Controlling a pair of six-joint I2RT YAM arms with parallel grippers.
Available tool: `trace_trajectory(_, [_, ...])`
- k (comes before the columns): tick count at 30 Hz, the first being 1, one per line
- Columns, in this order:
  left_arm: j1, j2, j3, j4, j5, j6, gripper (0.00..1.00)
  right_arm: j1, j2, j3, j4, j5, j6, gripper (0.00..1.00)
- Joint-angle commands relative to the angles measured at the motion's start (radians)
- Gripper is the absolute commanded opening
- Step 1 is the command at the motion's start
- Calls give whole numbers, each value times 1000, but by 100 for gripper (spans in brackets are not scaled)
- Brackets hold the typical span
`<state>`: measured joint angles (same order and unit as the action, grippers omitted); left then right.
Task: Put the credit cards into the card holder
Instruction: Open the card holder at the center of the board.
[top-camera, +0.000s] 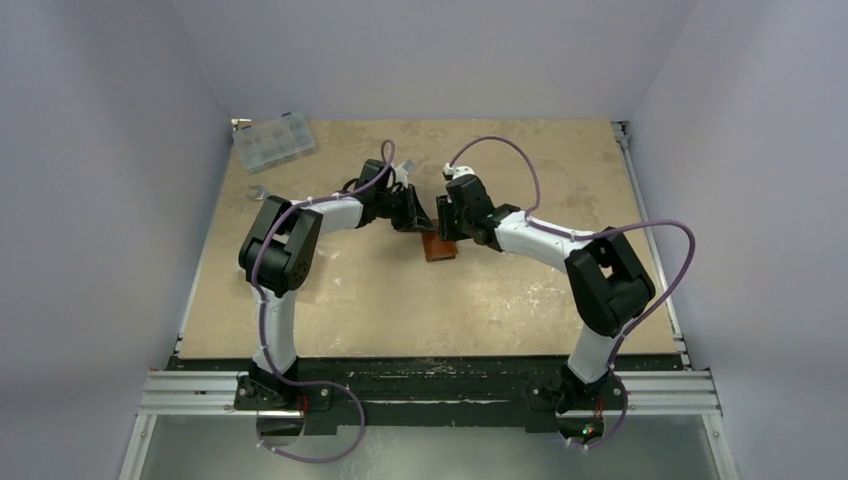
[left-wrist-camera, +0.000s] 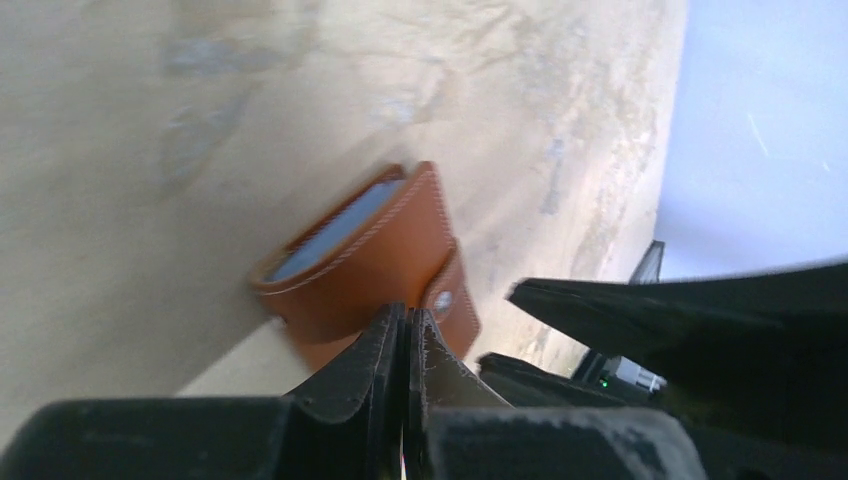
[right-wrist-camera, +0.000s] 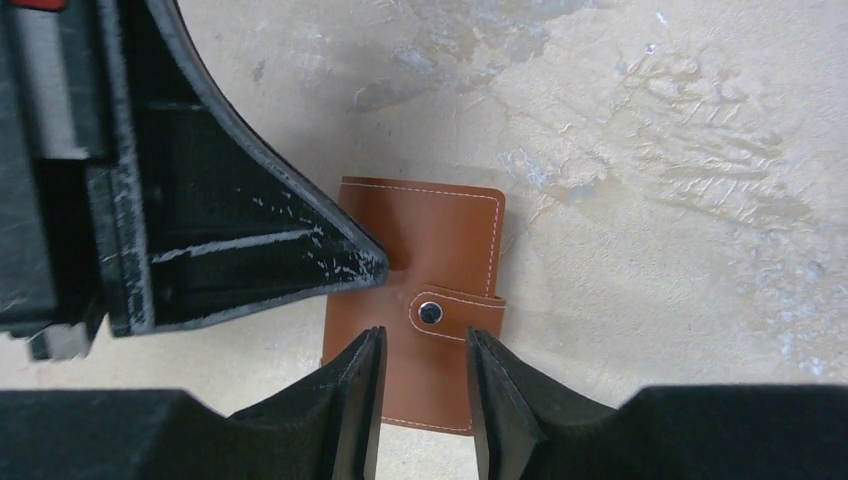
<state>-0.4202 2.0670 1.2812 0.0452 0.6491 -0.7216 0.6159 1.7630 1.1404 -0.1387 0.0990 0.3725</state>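
The card holder (top-camera: 440, 247) is held folded shut, tilted up off the table, brown leather with its snap strap fastened; it also shows in the right wrist view (right-wrist-camera: 440, 240) and the left wrist view (left-wrist-camera: 360, 250). A light blue-grey strip (left-wrist-camera: 335, 228) shows between its flaps; I cannot tell whether it is a card or lining. No loose credit cards are in view. My left gripper (top-camera: 418, 215) (left-wrist-camera: 408, 318) is shut on the holder's edge. My right gripper (top-camera: 447, 222) (right-wrist-camera: 425, 345) is open and hovers over the holder, just below the snap stud (right-wrist-camera: 430, 313).
A clear compartmented plastic box (top-camera: 273, 141) stands at the far left corner. A silver wrench (top-camera: 256, 192) lies on the table just in front of it. The two grippers are close together over the holder. Walls enclose the table on three sides.
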Motion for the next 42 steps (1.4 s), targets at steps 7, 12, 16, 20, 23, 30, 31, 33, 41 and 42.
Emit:
trace_trajectory(7, [29, 77, -14, -74, -78, -61, 0, 132, 93, 131, -84, 410, -22, 50])
trace_trajectory(12, [29, 74, -3, -113, -106, -40, 0, 149, 161, 167, -103, 478, -1, 47])
trace_trajectory(16, [29, 65, 7, -141, -125, -22, 0, 150, 183, 156, -109, 545, 50, 37])
trace_trajectory(20, [29, 67, 13, -159, -131, -14, 0, 150, 194, 138, -73, 543, 61, 24])
trace_trajectory(23, [29, 71, 21, -187, -153, -1, 0, 149, 194, 132, -76, 578, 73, 11])
trace_trajectory(30, [29, 87, 38, -222, -176, 20, 0, -5, 2, -100, 170, 173, 164, 0])
trace_trajectory(31, [29, 88, 40, -222, -176, 21, 0, -43, -26, -140, 226, 29, 181, 0])
trace_trajectory(33, [29, 88, 40, -222, -174, 24, 0, -109, -61, -208, 310, -152, 221, 0])
trace_trajectory(41, [8, 65, 70, -240, -180, 72, 0, -224, -43, -233, 227, -128, 135, 6])
trace_trajectory(42, [2, 63, 78, -252, -186, 84, 0, -214, -32, -207, 172, -63, 100, 9])
